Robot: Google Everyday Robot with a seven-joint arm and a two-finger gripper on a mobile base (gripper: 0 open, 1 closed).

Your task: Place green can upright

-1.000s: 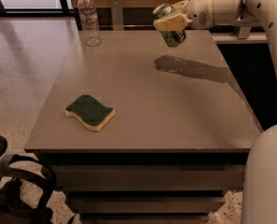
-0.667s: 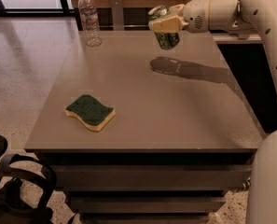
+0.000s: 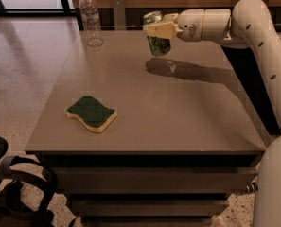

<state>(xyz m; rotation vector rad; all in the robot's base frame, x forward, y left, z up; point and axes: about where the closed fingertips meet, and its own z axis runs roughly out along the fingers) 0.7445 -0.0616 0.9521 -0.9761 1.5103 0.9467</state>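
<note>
The green can (image 3: 157, 42) is dark green with a shiny silver top. It hangs roughly upright in the air above the far middle of the grey table (image 3: 178, 108). My gripper (image 3: 155, 29) reaches in from the right on the white arm and is shut on the can's upper part. The can's bottom is clear of the tabletop, and its shadow lies on the table just below and to the right.
A clear plastic water bottle (image 3: 91, 19) stands at the table's far left corner. A green-topped yellow sponge (image 3: 92, 113) lies at the front left. A dark chair (image 3: 12, 183) sits on the floor at lower left. The white arm (image 3: 267, 56) runs along the right side.
The gripper has carried the can leftward over the table's far side. The can has come from a tilt to nearly upright. Bottle and sponge have not moved.
</note>
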